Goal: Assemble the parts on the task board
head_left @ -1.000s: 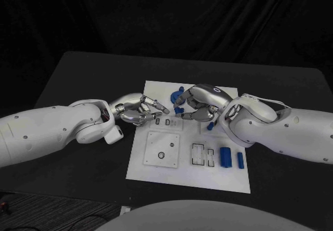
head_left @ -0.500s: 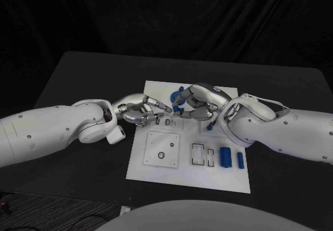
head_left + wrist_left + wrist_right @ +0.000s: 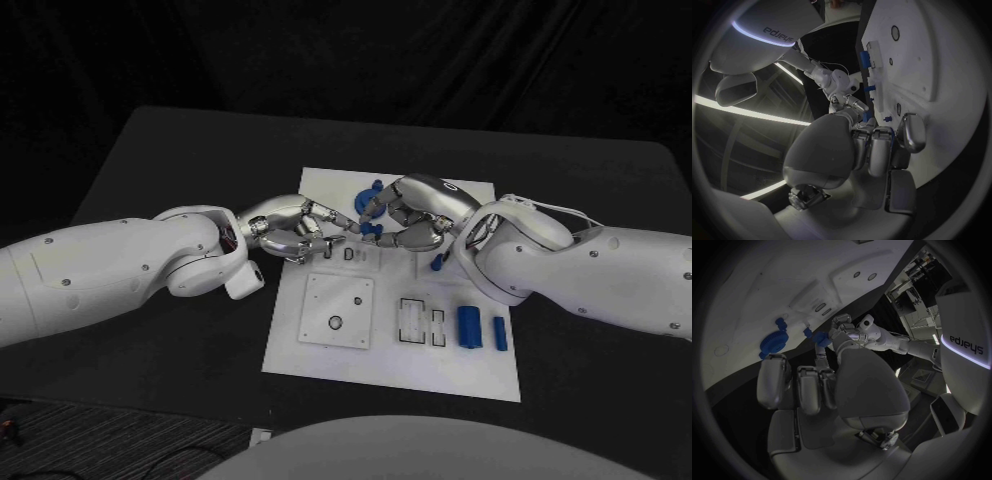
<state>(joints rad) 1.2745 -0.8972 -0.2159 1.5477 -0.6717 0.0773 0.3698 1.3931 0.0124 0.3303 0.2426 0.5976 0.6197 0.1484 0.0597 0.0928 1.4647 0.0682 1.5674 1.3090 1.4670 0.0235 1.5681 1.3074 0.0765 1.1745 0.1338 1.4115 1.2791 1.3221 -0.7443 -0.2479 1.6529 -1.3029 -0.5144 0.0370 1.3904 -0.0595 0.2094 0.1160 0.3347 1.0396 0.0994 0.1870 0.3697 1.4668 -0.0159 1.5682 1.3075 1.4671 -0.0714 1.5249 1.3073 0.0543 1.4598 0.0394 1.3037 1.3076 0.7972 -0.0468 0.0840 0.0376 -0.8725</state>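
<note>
- Both silver hands meet over the far half of the white rectangular task board. The right hand is curled around a small blue plastic part, which peeps out between its fingertips.
- Facing it, the left hand has its fingers bunched and reaching toward that same piece; whether they actually touch or pinch it, I cannot tell.
- My guess is that a part is being passed or re-seated between the hands before it goes into one of the small slots just beneath them. The next move calls for a secure pinch and careful alignment over a slot.
- More pieces wait: a blue round part at the board's far edge, and a blue cylinder beside a thinner blue bar on the near right.
- A matte black table carries the board, with dark curtain behind.
</note>
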